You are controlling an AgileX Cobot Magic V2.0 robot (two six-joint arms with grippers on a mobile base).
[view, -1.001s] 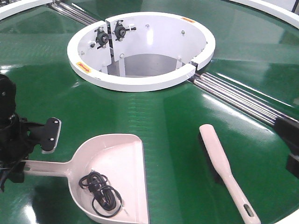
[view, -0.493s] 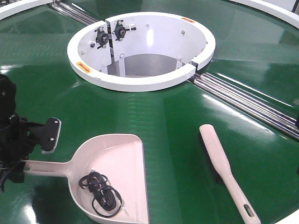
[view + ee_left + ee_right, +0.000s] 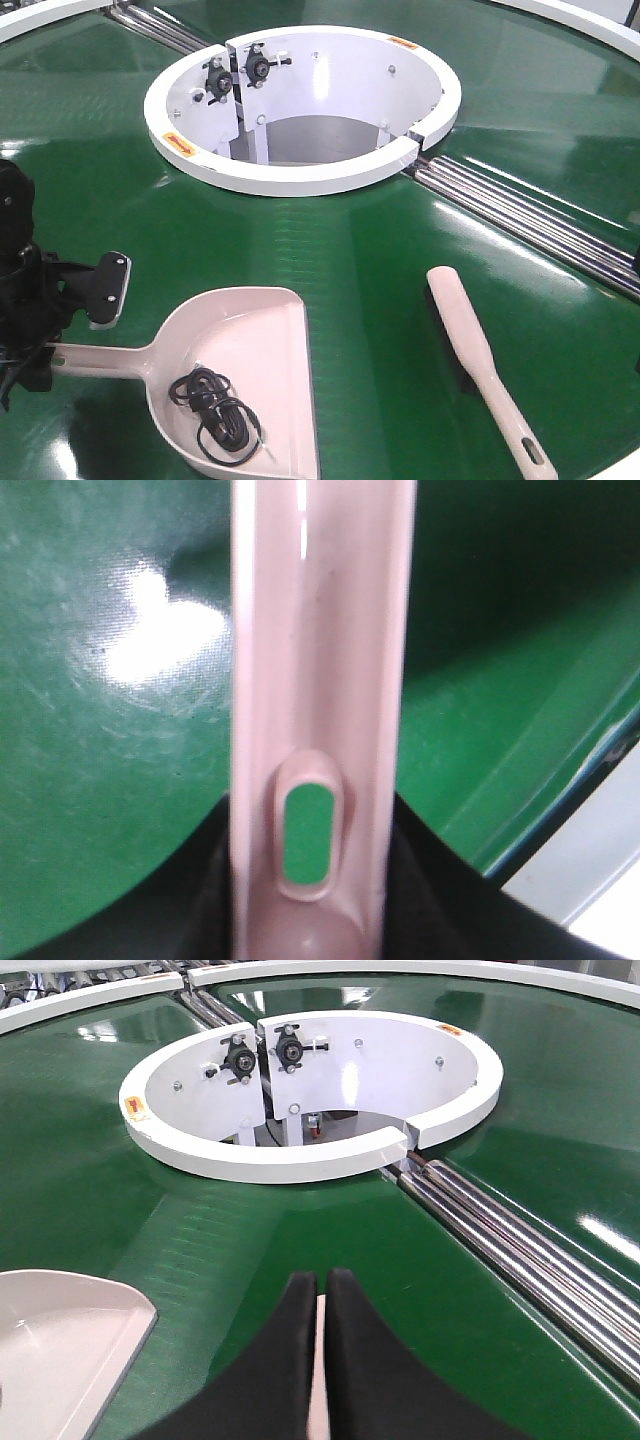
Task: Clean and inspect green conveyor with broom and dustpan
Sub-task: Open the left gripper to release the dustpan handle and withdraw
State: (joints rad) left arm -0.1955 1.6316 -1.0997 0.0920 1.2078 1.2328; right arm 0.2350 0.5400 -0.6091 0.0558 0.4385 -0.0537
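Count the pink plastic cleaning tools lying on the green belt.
2. The dustpan lies front-left with a black cord inside it, its handle at the left end effector. The broom lies front-right, untouched. None seems hidden.

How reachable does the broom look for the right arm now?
Probably yes. The broom lies alone on the green conveyor, apart from the dustpan, with nothing over it. The right gripper, fingers together, would need to open first.

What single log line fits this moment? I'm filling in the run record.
left gripper: astride dustpan handle, grip unclear | right gripper: fingers together | broom: lying free on green conveyor | black cable: in dustpan
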